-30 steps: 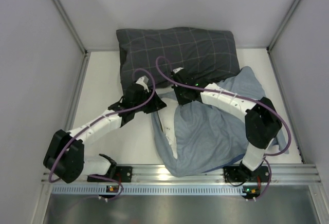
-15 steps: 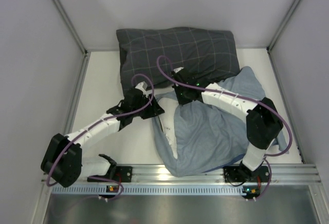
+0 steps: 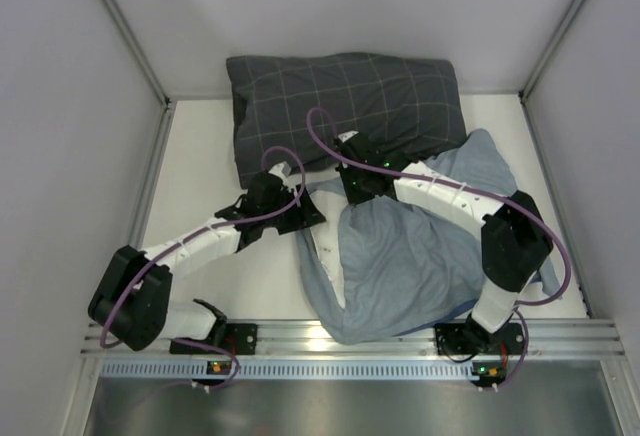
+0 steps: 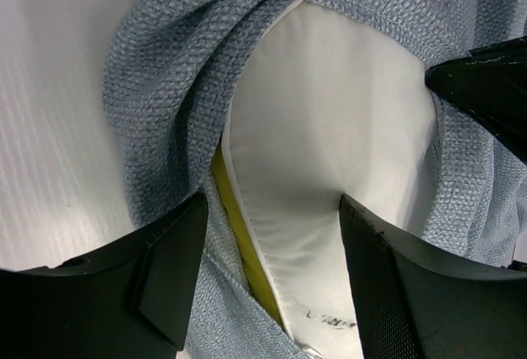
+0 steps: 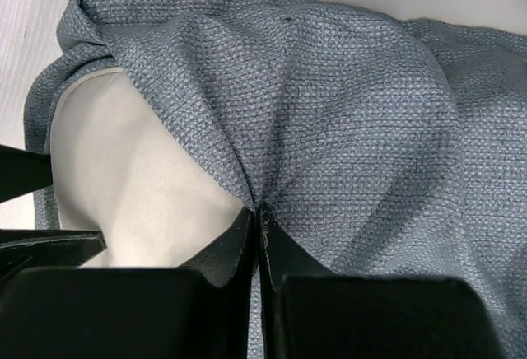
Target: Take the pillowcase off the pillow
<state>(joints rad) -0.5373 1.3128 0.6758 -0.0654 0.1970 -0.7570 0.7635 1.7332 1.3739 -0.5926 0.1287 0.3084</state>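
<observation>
The pillowcase point(image 3: 420, 256), pale blue-grey inner side out, lies bunched over the white pillow point(image 3: 326, 246) at the table's front middle. In the left wrist view my left gripper point(image 4: 272, 235) is open, its jaws astride the exposed white pillow corner point(image 4: 329, 137) with yellow piping point(image 4: 239, 244); pillowcase cloth point(image 4: 165, 104) wraps round it. My left gripper in the top view point(image 3: 300, 211) sits at the case's open end. My right gripper point(image 5: 259, 215) is shut on a pinch of pillowcase point(image 5: 346, 112) beside the bare pillow point(image 5: 123, 178); from above it point(image 3: 355, 188) is at the case's far edge.
A dark grey checked pillow point(image 3: 345, 101) lies at the back of the table, just behind both grippers. Grey walls enclose the left, right and back. A metal rail point(image 3: 340, 336) runs along the front edge.
My left arm has lowered slightly, bringing its gripper onto the exposed pillow corner. The right gripper holds still on the cloth.
</observation>
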